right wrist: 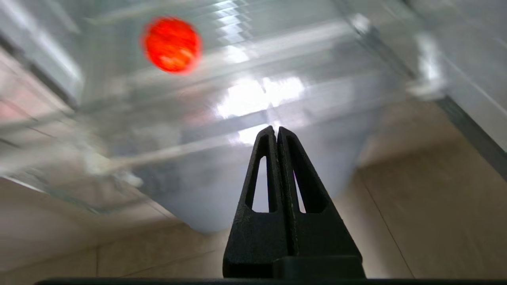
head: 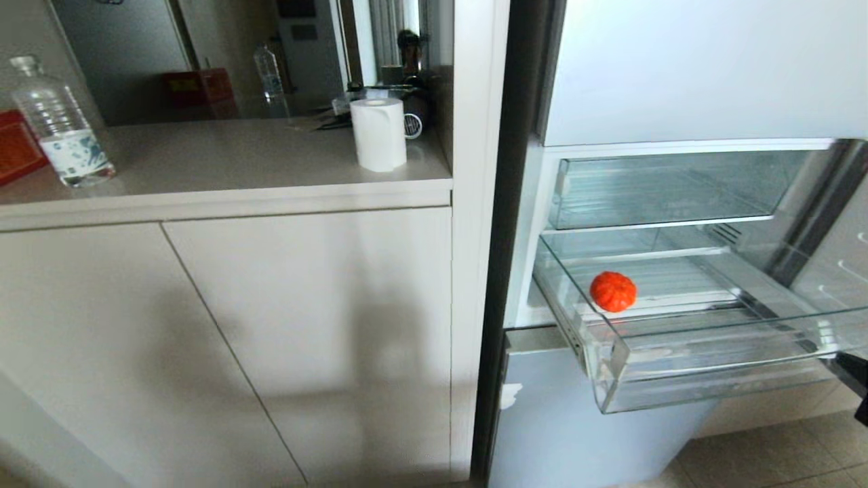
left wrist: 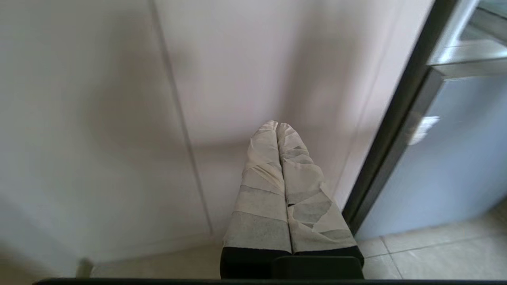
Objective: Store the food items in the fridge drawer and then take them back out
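One food item, a red-orange ribbed toy pumpkin, lies in the left part of the pulled-out clear fridge drawer. The right wrist view shows this food item through the fridge drawer's clear plastic. My right gripper is shut and empty, low in front of the drawer's front, apart from the pumpkin. Only a dark piece of the right arm shows at the head view's right edge. My left gripper, with taped fingers, is shut and empty, facing a cabinet door beside the fridge.
A shallower clear tray sits above the drawer. The pale-blue lower panel is below it. Left of the fridge is a counter with a water bottle and a paper roll, over cabinet doors. Tiled floor lies below.
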Robot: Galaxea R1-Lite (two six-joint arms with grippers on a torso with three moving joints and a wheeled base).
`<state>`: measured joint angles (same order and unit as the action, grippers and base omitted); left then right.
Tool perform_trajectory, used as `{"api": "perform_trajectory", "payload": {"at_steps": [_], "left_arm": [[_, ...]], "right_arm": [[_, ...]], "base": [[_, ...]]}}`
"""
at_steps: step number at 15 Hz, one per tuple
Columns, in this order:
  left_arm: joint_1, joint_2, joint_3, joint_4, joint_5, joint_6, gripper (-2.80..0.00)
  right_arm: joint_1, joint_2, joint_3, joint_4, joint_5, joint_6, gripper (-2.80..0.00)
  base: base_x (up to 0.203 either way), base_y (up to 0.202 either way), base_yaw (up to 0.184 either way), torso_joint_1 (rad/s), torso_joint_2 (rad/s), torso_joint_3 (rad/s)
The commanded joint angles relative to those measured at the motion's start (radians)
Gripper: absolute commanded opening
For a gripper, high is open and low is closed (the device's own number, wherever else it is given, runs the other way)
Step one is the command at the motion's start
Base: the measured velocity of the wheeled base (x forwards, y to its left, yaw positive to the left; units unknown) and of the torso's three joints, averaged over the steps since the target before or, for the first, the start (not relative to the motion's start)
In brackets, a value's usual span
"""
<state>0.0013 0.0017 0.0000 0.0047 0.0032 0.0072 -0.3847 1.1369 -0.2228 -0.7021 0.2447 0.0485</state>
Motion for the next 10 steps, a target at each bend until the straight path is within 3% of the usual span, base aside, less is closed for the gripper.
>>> {"api": "perform_trajectory", "payload": {"at_steps": [1, 3, 8, 9, 10], "left_arm": [[0.0, 0.001, 0.0, 0.0, 0.001, 0.0, -2.8], [0.0, 0.001, 0.0, 0.0, 0.0, -0.001, -2.8], [0.0, 0.0, 0.0, 0.0, 0.001, 0.0, -2.8], [0.0, 0.0, 0.0, 0.0, 0.0, 0.0, -2.8], [0.0, 0.001, 0.0, 0.0, 0.0, 0.0, -2.8]], "right_arm": [[0.001, 0.044, -0.045, -0.048, 0.009, -0.009, -2.8], [0.004, 0.072, -0.173, -0.001, 0.018, -0.018, -2.8], [0.117, 0.213, -0.671, 0.689, 0.019, -0.015, -2.8], [0.165, 0.272, -0.72, 0.751, 0.008, -0.014, 0.0], [0.217, 0.32, -0.753, 0.781, -0.016, -0.013, 0.0]], "base": [[0.004, -0.008, 0.071, 0.002, 0.0, -0.001], [0.0, 0.0, 0.0, 0.0, 0.0, 0.0], [0.0, 0.0, 0.0, 0.0, 0.0, 0.0], [0.0, 0.0, 0.0, 0.0, 0.0, 0.0], [0.0, 0.0, 0.0, 0.0, 0.0, 0.0]]}}
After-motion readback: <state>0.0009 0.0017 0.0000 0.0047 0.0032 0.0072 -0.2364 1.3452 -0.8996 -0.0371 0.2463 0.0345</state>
